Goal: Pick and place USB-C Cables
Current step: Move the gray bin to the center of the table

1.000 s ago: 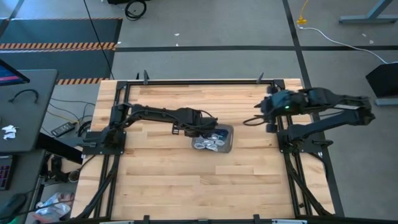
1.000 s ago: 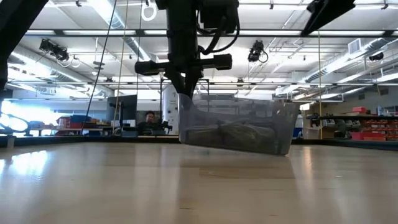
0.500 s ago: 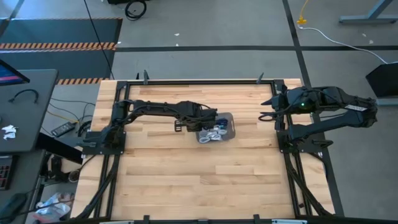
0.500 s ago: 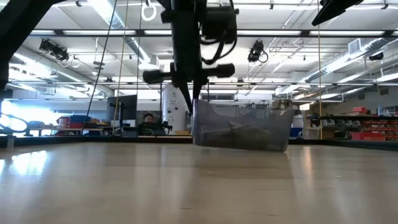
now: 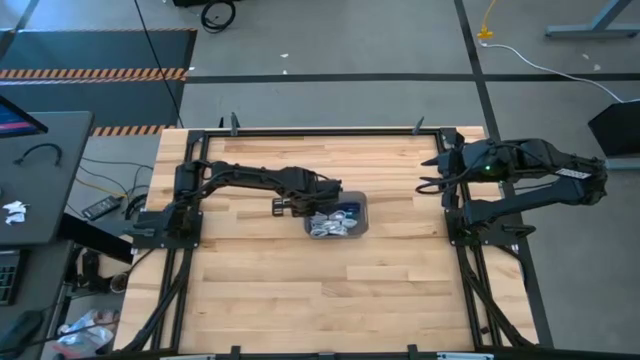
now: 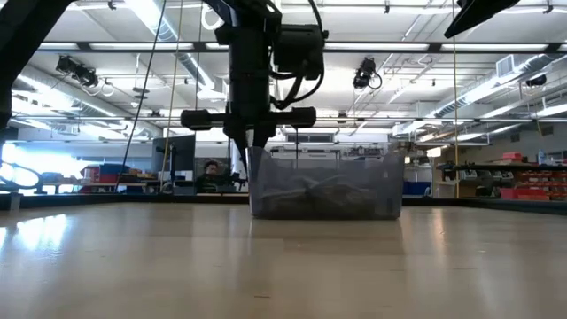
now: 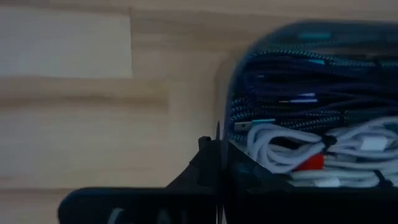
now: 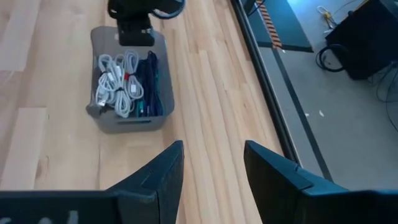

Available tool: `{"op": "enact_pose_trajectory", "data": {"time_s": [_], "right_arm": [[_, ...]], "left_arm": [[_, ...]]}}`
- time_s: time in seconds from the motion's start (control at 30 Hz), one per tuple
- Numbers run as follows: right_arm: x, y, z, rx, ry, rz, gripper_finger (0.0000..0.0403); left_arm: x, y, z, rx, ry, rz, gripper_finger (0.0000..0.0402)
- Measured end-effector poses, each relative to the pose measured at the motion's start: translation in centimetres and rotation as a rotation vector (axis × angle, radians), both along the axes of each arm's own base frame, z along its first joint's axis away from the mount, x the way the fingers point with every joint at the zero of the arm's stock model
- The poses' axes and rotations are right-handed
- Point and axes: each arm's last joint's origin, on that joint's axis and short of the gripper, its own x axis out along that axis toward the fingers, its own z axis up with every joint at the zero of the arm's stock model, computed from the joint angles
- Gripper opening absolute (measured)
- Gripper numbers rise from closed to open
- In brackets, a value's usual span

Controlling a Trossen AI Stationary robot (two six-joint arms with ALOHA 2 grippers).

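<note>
Now we see the left claw point(image 5: 306, 205), clamped on the tray point(image 5: 362, 212) wall, has dragged it left; cables point(image 5: 330, 222) remain inside, unpicked; right claw point(image 5: 424, 184) waits wide.

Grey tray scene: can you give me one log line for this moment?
left gripper: shut on tray wall | cables: inside tray | right gripper: open, waiting at table's right edge

left gripper point(image 5: 312, 207) clamped shut — mid-table | right gripper point(image 8: 211, 165) spread, raised

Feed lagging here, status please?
Left pincer shut on tray rim. Right pincer open, parked at table's edge. USB-C cables all inside tray. Nothing obstructing.
</note>
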Motion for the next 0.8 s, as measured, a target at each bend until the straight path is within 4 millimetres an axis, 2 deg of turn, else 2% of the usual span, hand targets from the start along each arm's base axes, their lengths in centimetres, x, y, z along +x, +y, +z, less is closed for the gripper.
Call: {"op": "enact_pose_trajectory", "data": {"time_s": [0.23,0.43,0.63,0.73,0.8], "right_arm": [[0.0,0.0,0.0,-0.001,-0.002,-0.003,0.0173],[0.0,0.0,0.0,0.007,-0.006,-0.01,0.0173],[0.0,0.0,0.0,0.015,-0.009,-0.02,0.0173],[-0.1,-0.1,0.0,0.03,-0.013,-0.061,0.0167],[0.0,-0.2,-0.3,0.044,-0.015,-0.093,0.0147]], "left_arm": [[-0.2,0.6,2.2,0.125,-0.062,-0.027,0.0037],[0.7,0.7,4.1,0.179,-0.128,-0.08,0.0077],[1.1,0.8,4.5,0.198,-0.168,-0.139,0.0115],[1.3,1.1,4.8,0.227,-0.195,-0.179,0.0119],[1.1,1.8,5.3,0.255,-0.198,-0.206,0.0114]]}}
